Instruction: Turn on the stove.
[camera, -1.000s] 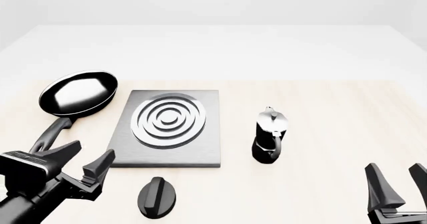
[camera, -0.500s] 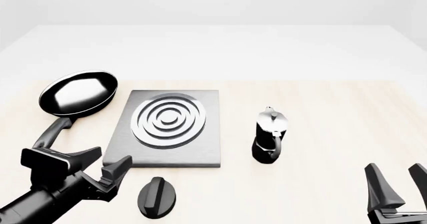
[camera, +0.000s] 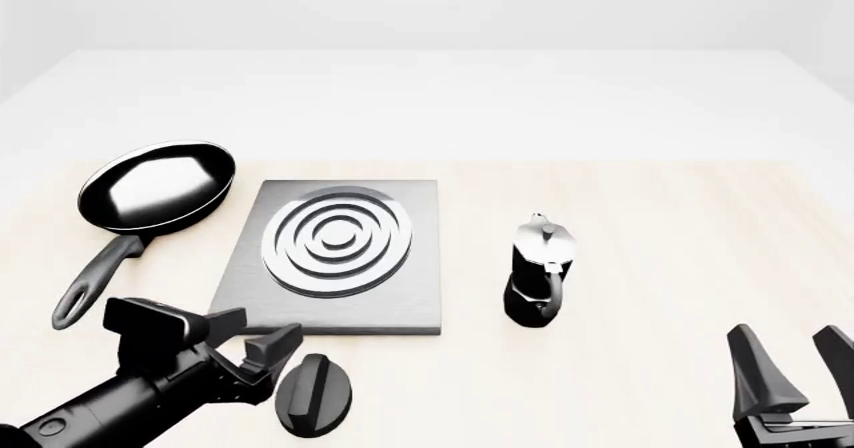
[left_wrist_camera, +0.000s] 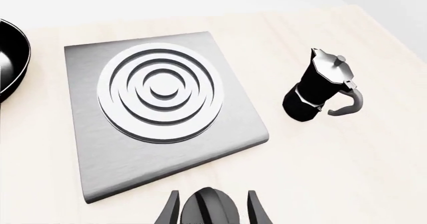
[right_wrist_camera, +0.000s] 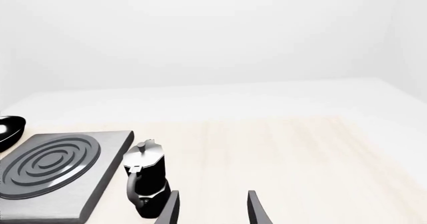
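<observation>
The stove (camera: 336, 258) lies flat on the table (camera: 667, 228), left of centre, a grey square slab with silver burner rings (camera: 338, 240) on top. Its separate black knob (camera: 315, 392) sits on the table just beyond the slab's near edge, close to the middle of that edge. The left gripper (camera: 254, 360) comes in from the near left and is just left of the knob, its fingers spread apart and holding nothing. In the left wrist view the knob (left_wrist_camera: 208, 208) appears between the two fingertips (left_wrist_camera: 256, 211), with a gap on either side; whether either finger touches it cannot be told. The frying pan (camera: 154, 190) rests to the left of the stove, bowl toward the far side, its handle running toward the near left. The coffee pot (camera: 539, 269) stands upright to the right of the stove, well apart from the knob. The right gripper (camera: 798, 368) sits at the near right corner, far from everything else, its fingers pointing up, parted and empty; in its wrist view the coffee pot (right_wrist_camera: 146, 179) and the stove (right_wrist_camera: 60, 171) are visible.
</observation>
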Robot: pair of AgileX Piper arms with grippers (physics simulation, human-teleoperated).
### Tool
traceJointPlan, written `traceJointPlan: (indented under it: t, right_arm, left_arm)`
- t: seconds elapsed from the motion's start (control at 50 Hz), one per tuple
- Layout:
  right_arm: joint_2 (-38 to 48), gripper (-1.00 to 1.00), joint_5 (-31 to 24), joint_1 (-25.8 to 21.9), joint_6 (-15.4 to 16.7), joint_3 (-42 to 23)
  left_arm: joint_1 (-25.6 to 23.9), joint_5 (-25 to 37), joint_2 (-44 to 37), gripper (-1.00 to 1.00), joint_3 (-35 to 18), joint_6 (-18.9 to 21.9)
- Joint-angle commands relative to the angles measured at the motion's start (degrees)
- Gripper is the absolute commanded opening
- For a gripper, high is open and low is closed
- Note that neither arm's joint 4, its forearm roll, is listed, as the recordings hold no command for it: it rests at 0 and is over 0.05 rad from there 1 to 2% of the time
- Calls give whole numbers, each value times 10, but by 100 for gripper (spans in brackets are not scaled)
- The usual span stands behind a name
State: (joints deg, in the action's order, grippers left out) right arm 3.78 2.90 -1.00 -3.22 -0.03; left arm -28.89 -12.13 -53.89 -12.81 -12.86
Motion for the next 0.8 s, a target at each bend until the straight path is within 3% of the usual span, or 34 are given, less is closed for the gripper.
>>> traceJointPlan:
  t: [0.02, 0.24, 0.8]
  right_arm:
    - [4, 100, 3, -1, -5, 0]
    - [-5, 100, -3, -1, -8, 0]
    - [-20, 100, -13, 0, -20, 0]
  left_arm:
    - [-2, -22, -42, 100, 3, -27]
    - [4, -56, -84, 100, 20, -61]
    - [-1, -92, -143, 100, 17, -73]
